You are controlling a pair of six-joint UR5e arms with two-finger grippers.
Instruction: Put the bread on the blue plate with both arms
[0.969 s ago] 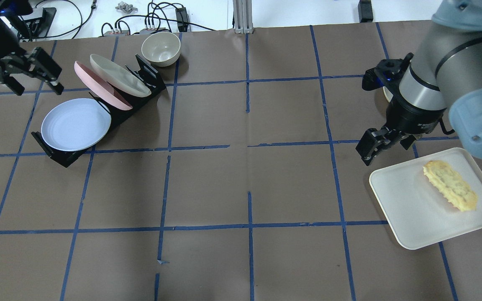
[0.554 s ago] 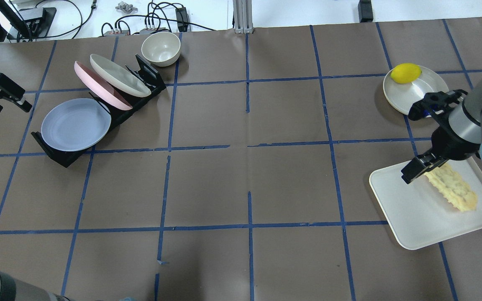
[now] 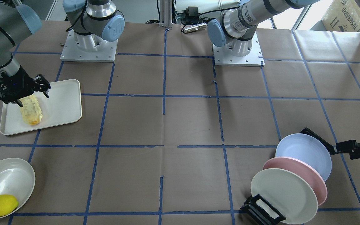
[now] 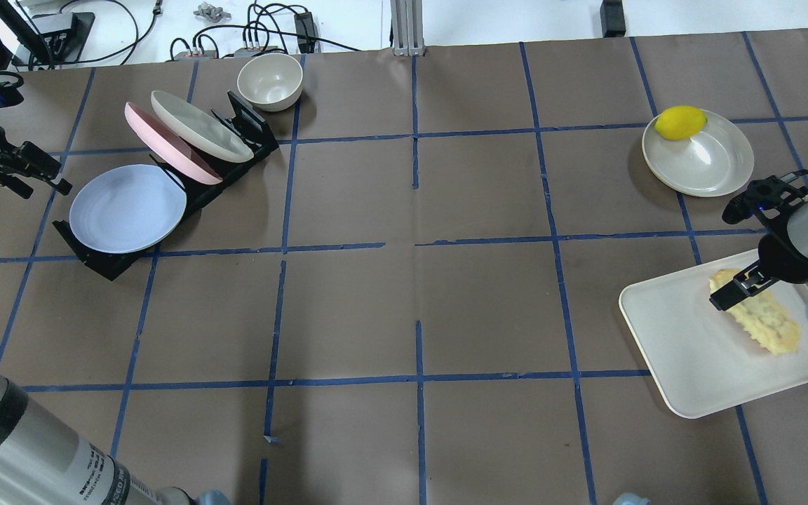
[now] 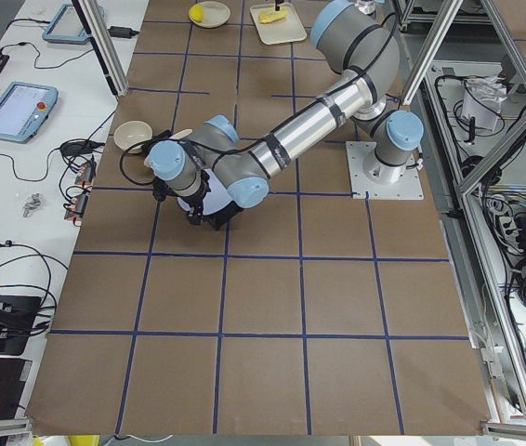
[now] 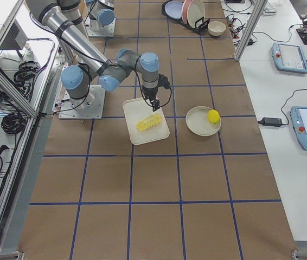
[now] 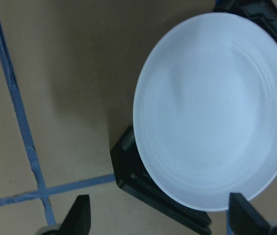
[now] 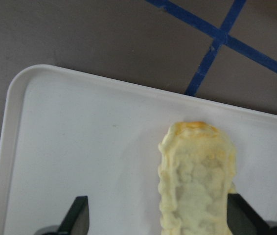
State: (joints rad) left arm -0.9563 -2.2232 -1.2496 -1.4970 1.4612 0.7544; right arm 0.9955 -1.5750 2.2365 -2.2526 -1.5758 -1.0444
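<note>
Right gripper [image 4: 735,289], jaws apart, over bread [image 4: 762,315] (on a tray [image 4: 684,344]) — left gripper [image 4: 43,188], likewise, beside blue plate [image 4: 127,208].

The bread [image 4: 769,322] is pale yellow, the plate [image 4: 127,209] pale blue.

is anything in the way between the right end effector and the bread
Nothing visible stands in the way. The right end effector hangs open over the bread, which lies uncovered on the white tray. In the right wrist view the bread's near end sits between the spread jaws, with only bare tray around it.
</note>
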